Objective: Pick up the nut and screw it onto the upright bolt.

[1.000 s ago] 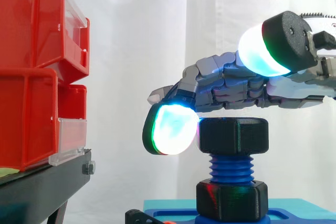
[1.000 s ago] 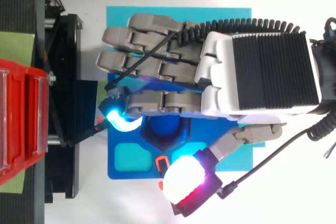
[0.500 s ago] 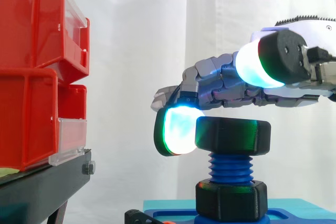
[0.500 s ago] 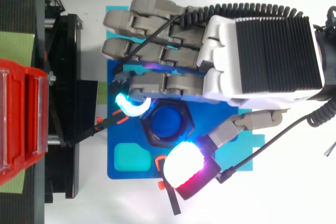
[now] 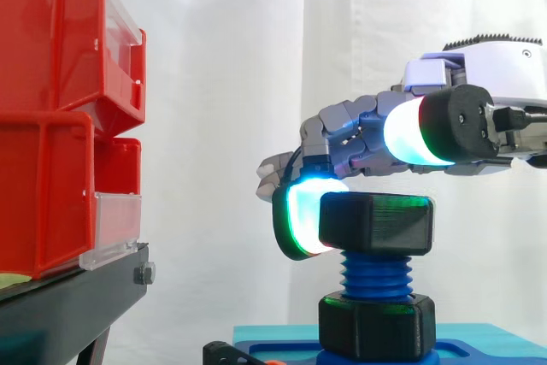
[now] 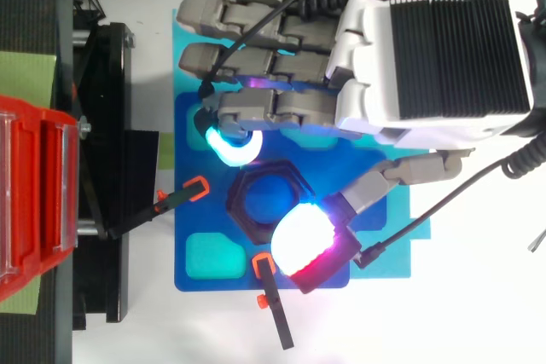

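Observation:
A black hexagonal nut [image 5: 374, 222] sits on top of the upright blue threaded bolt [image 5: 376, 268], level, with several turns of thread showing below it. The bolt rises from a black hexagonal base [image 5: 376, 324] on a blue plate [image 6: 205, 210]. My hand [image 5: 496, 83] reaches in from the right just above the nut [image 6: 243, 183]. One curled finger's glowing pad [image 5: 303, 215] presses the nut's left side. The thumb's pad [image 6: 299, 240] is above the nut, so the hand [image 6: 426, 66] does not pinch it. The other fingers lie over the plate's far part.
Stacked red bins [image 5: 60, 108] stand on a black stand [image 5: 68, 305] to the left, a short gap from the plate. Two small black clips with orange ends [image 6: 183, 198] [image 6: 273, 304] lie at the plate's left and near edges. A white curtain hangs behind.
The hand has shifted a little toward the plate's far side, turning the nut with it. The thumb pad has closed in on the nut, and the fingertip has shifted along the nut's side.

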